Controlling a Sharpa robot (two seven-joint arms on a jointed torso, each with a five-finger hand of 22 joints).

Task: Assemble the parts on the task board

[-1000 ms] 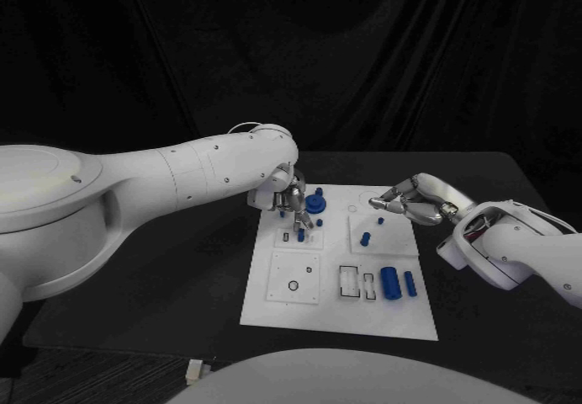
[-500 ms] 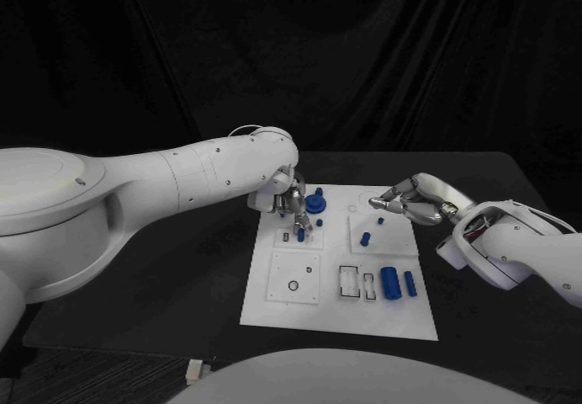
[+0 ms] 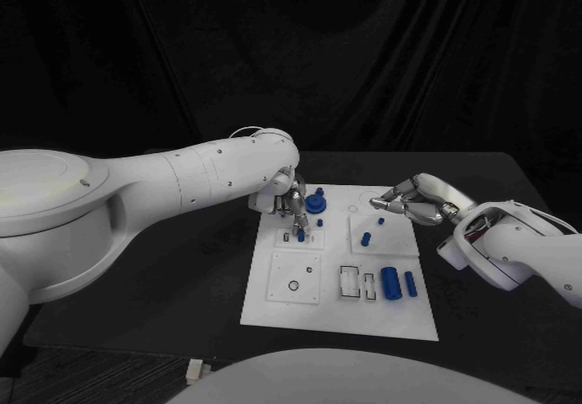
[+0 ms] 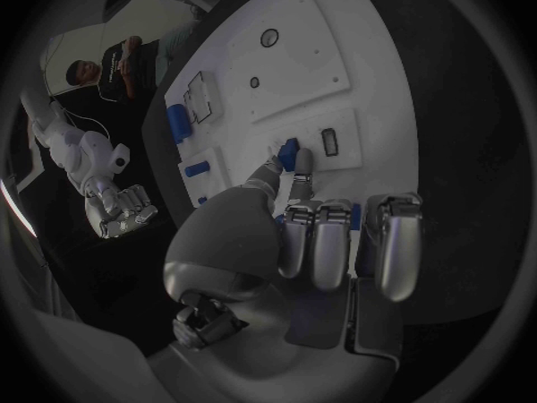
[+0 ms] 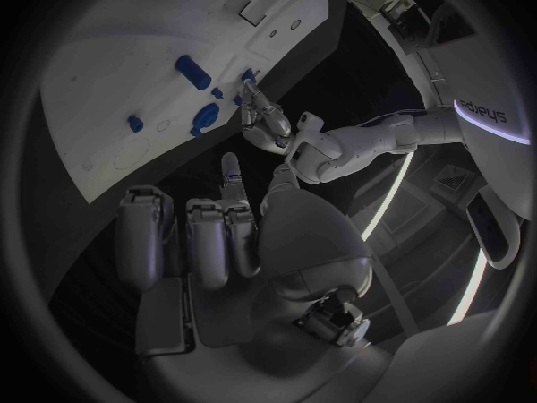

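Little has shifted in the last second: my left hand (image 3: 291,207) has eased a touch lower over the far left corner of the board (image 3: 273,307), and my right hand has stayed where it was.

Starting from the left of the board, my left hand pinches a small blue peg (image 4: 289,154) between thumb and fingertip, its lower end at the small raised tile (image 3: 298,239) with the slots. From the left wrist view the peg looks to be right at the tile's surface, though I cannot tell whether it has entered a hole. The other fingers (image 4: 317,242) of that hand are curled in together.

Just right of that hand, near the board's far edge, a blue knob (image 3: 316,201) stands upright, apparently seated already. Further right, on the second raised tile, two short blue pegs (image 3: 365,239) stand upright. Nearer me along the board's right side, a thick blue cylinder (image 3: 389,282) and a thinner bar (image 3: 410,284) lie flat beside two empty rectangular slots (image 3: 349,281); I judge those two are not yet fitted. The near left tile (image 3: 293,278) has open holes too.

My right hand (image 3: 410,202) hovers off the board's far right corner, fingers curled in, holding nothing that I can see.

By my reckoning the job is roughly midway: a knob and two pegs placed, one peg going in, the two lying parts left.
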